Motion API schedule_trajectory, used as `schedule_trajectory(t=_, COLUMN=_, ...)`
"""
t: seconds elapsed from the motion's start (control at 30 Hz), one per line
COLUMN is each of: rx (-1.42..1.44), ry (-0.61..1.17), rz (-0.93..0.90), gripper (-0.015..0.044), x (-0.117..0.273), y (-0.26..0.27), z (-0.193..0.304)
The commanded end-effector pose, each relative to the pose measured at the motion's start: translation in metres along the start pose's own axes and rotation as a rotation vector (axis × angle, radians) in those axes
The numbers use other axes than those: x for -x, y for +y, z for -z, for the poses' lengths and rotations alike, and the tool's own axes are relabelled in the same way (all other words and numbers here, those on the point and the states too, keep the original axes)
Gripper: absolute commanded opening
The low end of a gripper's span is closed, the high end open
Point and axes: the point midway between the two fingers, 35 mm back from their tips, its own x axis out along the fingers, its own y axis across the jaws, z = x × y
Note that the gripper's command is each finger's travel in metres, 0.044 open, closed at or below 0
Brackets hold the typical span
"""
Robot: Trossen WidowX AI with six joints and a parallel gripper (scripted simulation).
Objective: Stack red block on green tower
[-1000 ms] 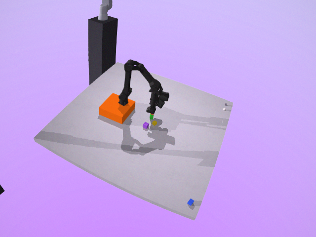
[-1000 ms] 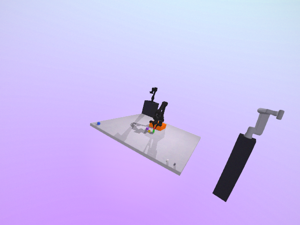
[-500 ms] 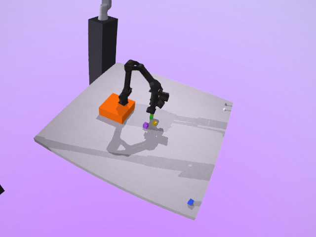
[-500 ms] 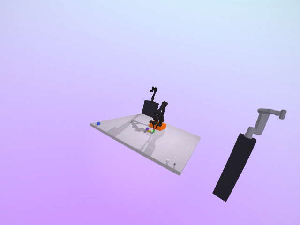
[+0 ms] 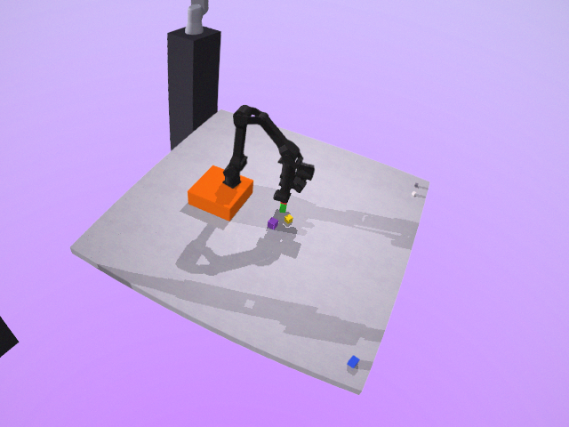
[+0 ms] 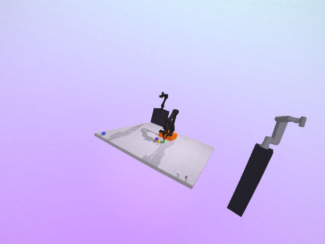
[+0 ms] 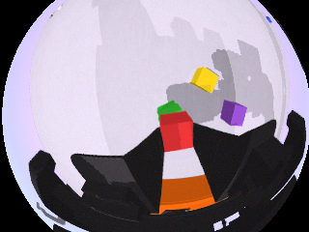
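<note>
My gripper [image 5: 283, 201] [image 6: 164, 138] [image 7: 175, 129] is shut on the red block [image 7: 176, 132], with a finger on either side of it. The red block also shows as a thin strip in the top view [image 5: 283, 203] and as a small patch in the exterior view [image 6: 164, 138]. The green tower [image 5: 282, 208] [image 6: 163, 141] [image 7: 169, 109] stands upright directly below the red block. In the wrist view the red block covers most of the tower. No gap shows between them in the top and exterior views, but whether they touch is too small to tell.
A yellow block [image 5: 288, 219] [image 6: 158, 141] [image 7: 205, 79] and a purple block [image 5: 272, 223] [image 6: 156, 138] [image 7: 234, 113] stand close to the tower. The orange base [image 5: 209, 199] [image 6: 171, 136] is under the arm. A blue block [image 5: 353, 361] [image 6: 103, 133] is near a far table corner.
</note>
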Motion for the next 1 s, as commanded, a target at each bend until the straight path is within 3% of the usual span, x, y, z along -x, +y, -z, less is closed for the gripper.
schedule_trajectory(t=0.0, rx=0.000, ry=-0.001, rz=0.000, gripper=0.0105, x=-0.0005, y=0.0000, z=-0.0002)
schedule_trajectory(t=0.43, rx=0.000, ry=-0.001, rz=0.000, gripper=0.0440, x=-0.0005, y=0.0000, z=-0.0002)
schedule_trajectory(t=0.97, rx=0.000, ry=-0.001, rz=0.000, gripper=0.0440, x=-0.0005, y=0.0000, z=-0.0002)
